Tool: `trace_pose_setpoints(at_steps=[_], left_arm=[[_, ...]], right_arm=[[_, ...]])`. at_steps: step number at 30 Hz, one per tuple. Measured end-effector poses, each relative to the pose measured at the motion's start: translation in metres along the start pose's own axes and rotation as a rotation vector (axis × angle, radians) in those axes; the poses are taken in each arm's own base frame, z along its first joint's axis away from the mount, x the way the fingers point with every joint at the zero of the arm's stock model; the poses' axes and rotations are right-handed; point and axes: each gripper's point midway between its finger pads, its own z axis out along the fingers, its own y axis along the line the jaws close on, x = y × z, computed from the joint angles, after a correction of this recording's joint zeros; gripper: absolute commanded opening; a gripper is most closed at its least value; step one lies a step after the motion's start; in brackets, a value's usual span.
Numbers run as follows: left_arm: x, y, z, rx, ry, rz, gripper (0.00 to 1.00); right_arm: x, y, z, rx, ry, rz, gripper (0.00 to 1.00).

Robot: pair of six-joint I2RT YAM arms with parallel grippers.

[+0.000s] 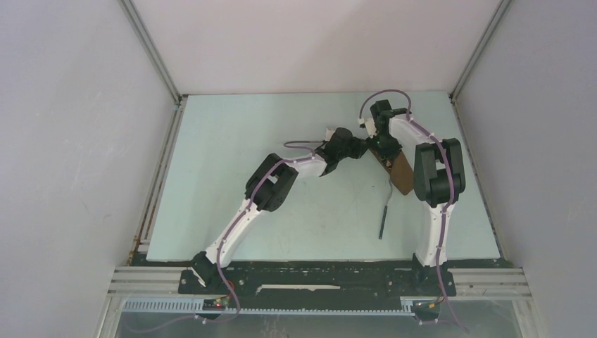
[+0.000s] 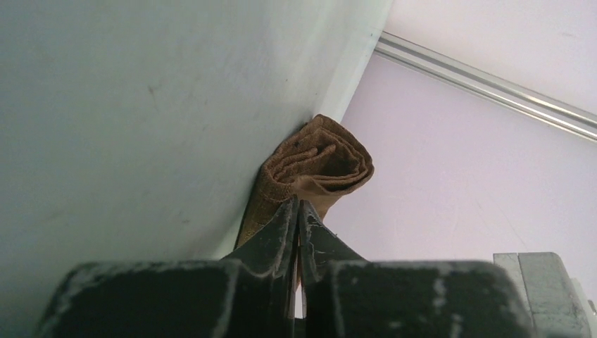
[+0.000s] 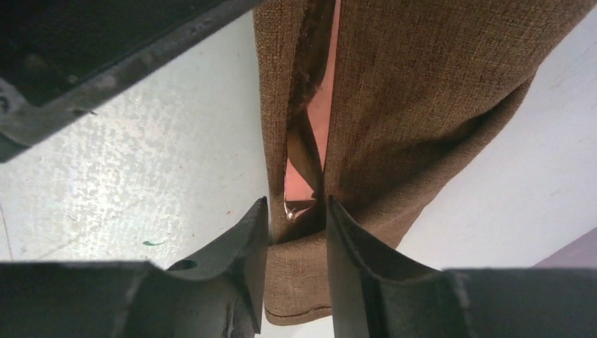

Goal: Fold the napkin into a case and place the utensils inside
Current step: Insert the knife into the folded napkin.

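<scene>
The brown napkin is folded into a narrow case (image 1: 403, 174) lying at the table's right, partly under my right arm. My left gripper (image 1: 365, 149) is shut on the cloth edge just below the case's open mouth (image 2: 320, 158), its tips (image 2: 297, 205) pinched together. My right gripper (image 3: 297, 208) stands open, one finger on each side of the case's (image 3: 422, 84) slit. A shiny utensil (image 3: 318, 113) shows inside that slit. A thin dark-handled utensil (image 1: 384, 211) lies loose on the table in front of the case.
Pale enclosure walls (image 1: 535, 141) close in the table on three sides, and the case lies near the right one. The left arm's dark body (image 3: 105, 42) hangs just left of the case in the right wrist view.
</scene>
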Motion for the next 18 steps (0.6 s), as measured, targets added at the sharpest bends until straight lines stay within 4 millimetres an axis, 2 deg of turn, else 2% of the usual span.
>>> trace_pose_setpoints(at_steps=[4,7,9,12,14,16,18], left_arm=[[-0.005,0.003,-0.007,0.011,0.008,0.028,0.29],[-0.014,0.007,-0.02,-0.003,0.009,0.041,0.34],[-0.021,0.011,-0.03,-0.02,0.006,0.044,0.35],[-0.027,0.009,-0.046,-0.023,0.012,0.056,0.36],[-0.028,-0.002,-0.057,-0.006,0.025,0.064,0.36],[-0.026,-0.014,-0.072,0.015,0.042,0.078,0.36],[-0.023,-0.024,-0.091,0.027,0.057,0.094,0.38]], right_arm=[[-0.002,0.001,-0.003,-0.008,-0.014,0.016,0.49],[-0.006,0.002,-0.011,-0.011,-0.039,0.035,0.51],[-0.009,0.001,-0.024,-0.009,-0.071,0.058,0.53],[-0.017,-0.001,-0.054,-0.006,-0.151,0.115,0.54],[-0.018,-0.003,-0.081,0.005,-0.219,0.178,0.6],[-0.013,-0.002,-0.108,0.016,-0.296,0.276,0.53],[0.002,0.005,-0.127,-0.012,-0.341,0.4,0.48]])
